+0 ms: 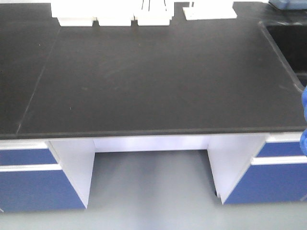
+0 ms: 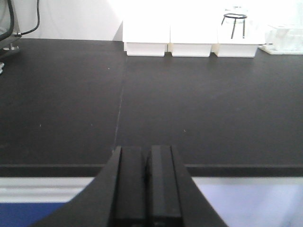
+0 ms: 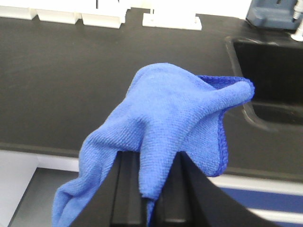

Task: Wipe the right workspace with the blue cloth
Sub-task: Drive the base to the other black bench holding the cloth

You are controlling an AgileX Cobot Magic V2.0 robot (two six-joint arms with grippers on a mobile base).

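The blue cloth (image 3: 175, 113) hangs bunched from my right gripper (image 3: 150, 163), whose jaws are shut on a fold of it. In the right wrist view it is held in the air just off the front edge of the black worktop (image 3: 85, 80). In the front view only a blue sliver of the cloth (image 1: 304, 120) shows at the right edge, beside the worktop (image 1: 153, 76). My left gripper (image 2: 147, 156) is shut and empty, just off the front edge of the worktop (image 2: 189, 104).
A black sink (image 3: 270, 71) is sunk into the worktop at the right, also in the front view (image 1: 290, 43). White racks (image 1: 112, 14) line the back edge. A tripod stand (image 2: 234, 23) sits on one rack. Blue drawers (image 1: 29, 182) lie below.
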